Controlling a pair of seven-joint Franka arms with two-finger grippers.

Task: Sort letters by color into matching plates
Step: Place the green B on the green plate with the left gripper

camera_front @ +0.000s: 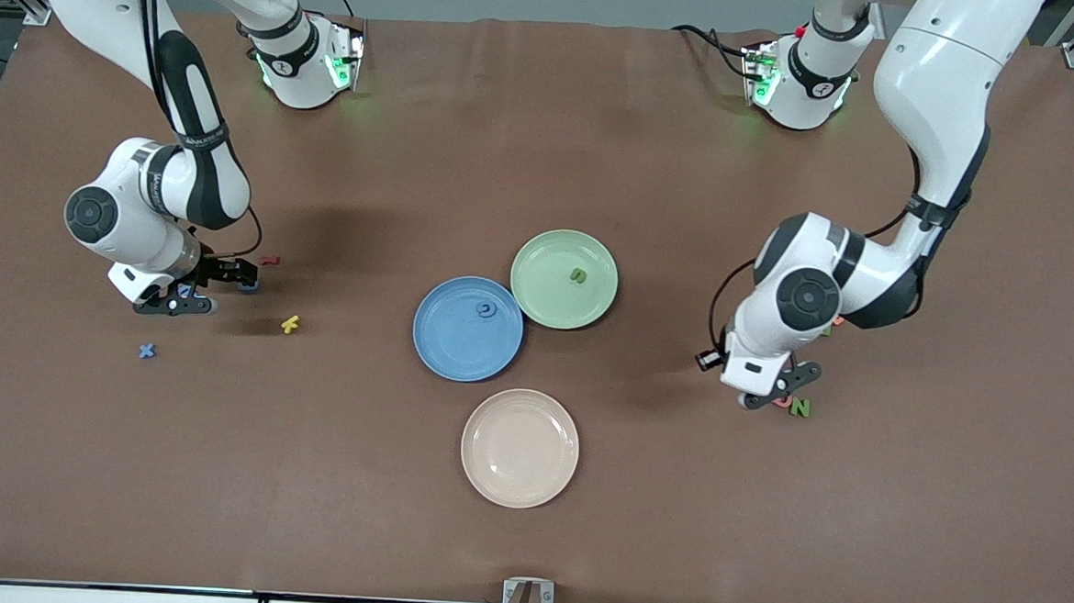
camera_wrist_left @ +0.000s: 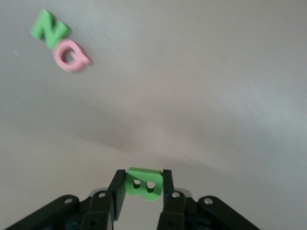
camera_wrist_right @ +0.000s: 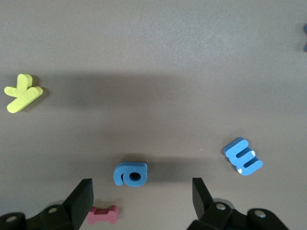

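Left pincer [camera_wrist_left: 140, 184] clamped on a green B [camera_wrist_left: 142, 183], low over the surface [camera_front: 672, 529] at the left arm's end, green N [camera_wrist_left: 49, 28] and pink letter [camera_wrist_left: 71, 56] touching each other nearby. Right pincer [camera_wrist_right: 141, 196] wide open above a blue letter [camera_wrist_right: 130, 173], with a blue E [camera_wrist_right: 242, 156], tiny red piece [camera_wrist_right: 102, 214] and yellow K [camera_wrist_right: 23, 92] scattered around. Blue plate [camera_front: 442, 352] and green plate [camera_front: 546, 302] mid-surface, one letter apiece; beige plate [camera_front: 519, 448] nearer the camera.

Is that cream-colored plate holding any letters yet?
No, the cream plate lies bare, while the blue plate and green plate each hold one letter.
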